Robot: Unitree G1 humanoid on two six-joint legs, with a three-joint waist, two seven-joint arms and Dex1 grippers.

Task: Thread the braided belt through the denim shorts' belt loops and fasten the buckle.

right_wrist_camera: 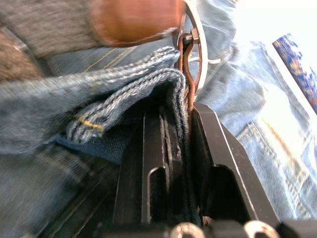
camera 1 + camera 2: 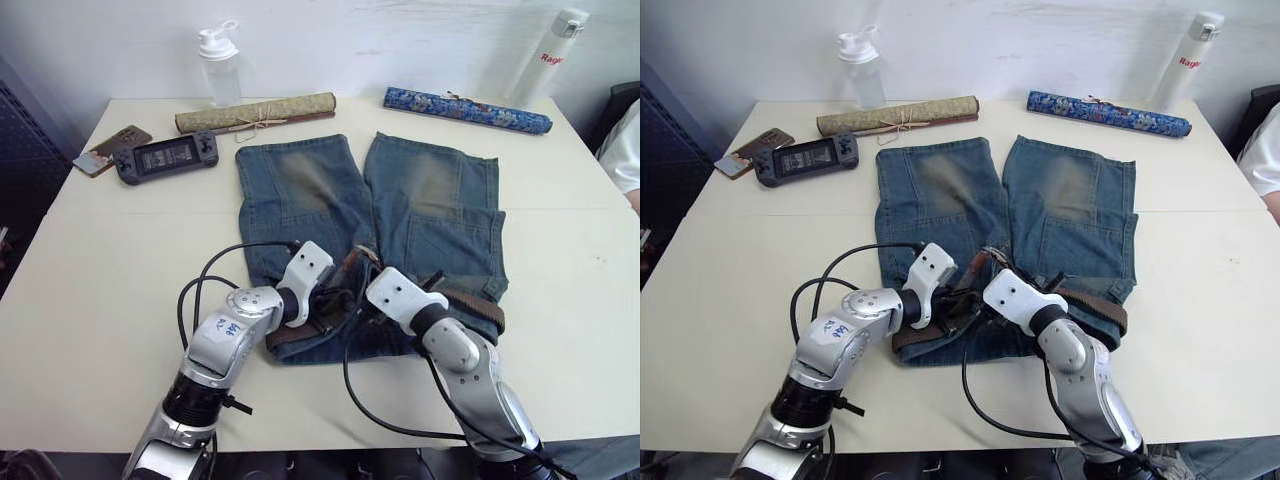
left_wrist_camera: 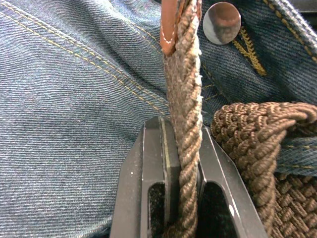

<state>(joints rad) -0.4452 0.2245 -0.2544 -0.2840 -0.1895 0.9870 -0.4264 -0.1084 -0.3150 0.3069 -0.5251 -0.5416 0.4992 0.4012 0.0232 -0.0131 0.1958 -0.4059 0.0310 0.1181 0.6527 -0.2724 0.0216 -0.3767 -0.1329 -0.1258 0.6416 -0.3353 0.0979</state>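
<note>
Both pincers are clamped at the shorts' waistband: my left pincer grips the belt, my right pincer pinches denim beside the buckle. Risk: the tip slips, missing the buckle.

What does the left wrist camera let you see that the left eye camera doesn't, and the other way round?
Left wrist view: the left gripper pinching the braided belt edge-on, its tan leather tip and a silver button beside it.

Left eye view: the whole table, both legs of the denim shorts, two rolled scrolls, a game console, two bottles and the right gripper at the waistband.

Shared: belt, denim, left gripper.
</note>
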